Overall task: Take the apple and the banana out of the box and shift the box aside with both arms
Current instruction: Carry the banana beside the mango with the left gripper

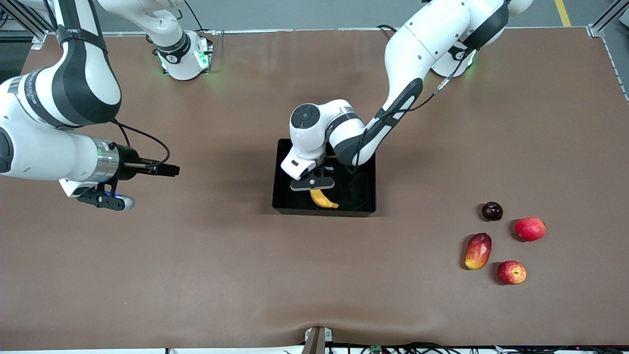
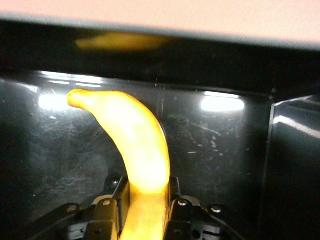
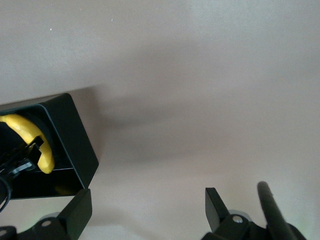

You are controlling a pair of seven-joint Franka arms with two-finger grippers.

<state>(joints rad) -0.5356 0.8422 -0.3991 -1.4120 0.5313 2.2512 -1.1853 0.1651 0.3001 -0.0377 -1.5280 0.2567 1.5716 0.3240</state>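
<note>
The black bin (image 1: pixel 361 189) sits mid-table. My left gripper (image 1: pixel 314 189) reaches into it, shut on the yellow banana (image 1: pixel 323 199), which hangs low over the bin's floor by the wall nearest the front camera. In the left wrist view the banana (image 2: pixel 140 150) sits between the fingers (image 2: pixel 107 210) of the left gripper (image 2: pixel 145 212), above the glossy bin floor (image 2: pixel 225 145). The small apple with yellow streaks (image 1: pixel 511 272) lies toward the left arm's end of the table. My right gripper (image 1: pixel 105 201) (image 3: pixel 147 205) is open and empty, over bare table beside the bin (image 3: pixel 70 135), toward the right arm's end.
Near the apple lie a red-yellow mango (image 1: pixel 478 250), a larger plain-red fruit (image 1: pixel 530 229) and a small dark-red round fruit (image 1: pixel 492 211). The brown table cover (image 1: pixel 245 270) is bare around the bin.
</note>
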